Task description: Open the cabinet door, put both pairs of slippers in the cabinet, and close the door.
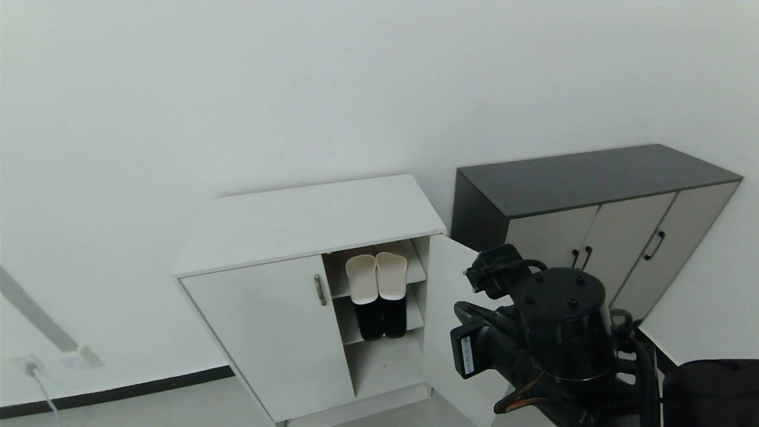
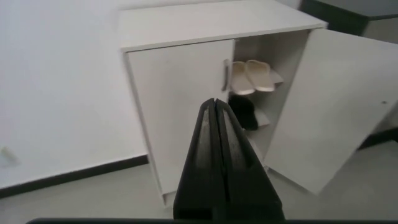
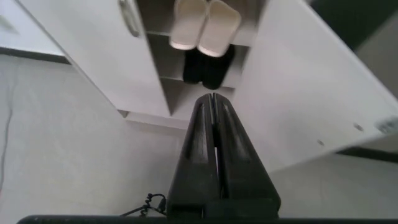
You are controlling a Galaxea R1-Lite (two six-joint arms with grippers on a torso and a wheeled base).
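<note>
Closest to me, the left gripper (image 2: 216, 106) has its two fingers pressed flat together with nothing between them. It hangs in the air in front of the white cabinet (image 1: 308, 219), level with the closed left door (image 1: 267, 332) and its small metal handle (image 1: 320, 290).

The right gripper (image 3: 213, 99) is pinched closed in the same way and carries nothing. It hovers above the pale floor (image 3: 74, 143) and points at the open half of the cabinet, with the right door (image 1: 450, 308) just beside it. In the head view, the right arm stands low on the right, in front of that door.

The right door is swung wide open towards me, so I can see straight into the compartment. The white slippers (image 1: 377, 276) lie side by side on the upper shelf (image 1: 415, 270), and their ends jut out past its front edge. Directly under them, the black slippers (image 1: 382, 317) sit as a pair on the shelf below (image 1: 415, 317). The bottom of the compartment is bare board.

Farther off on the right, apart from the white cabinet, a dark cabinet (image 1: 593, 178) with pale doors stands against the white wall (image 1: 356, 89). Far to the left, low on that wall, there is a socket (image 1: 29, 365) with a cable hanging from it, above a black baseboard (image 1: 118, 391).
</note>
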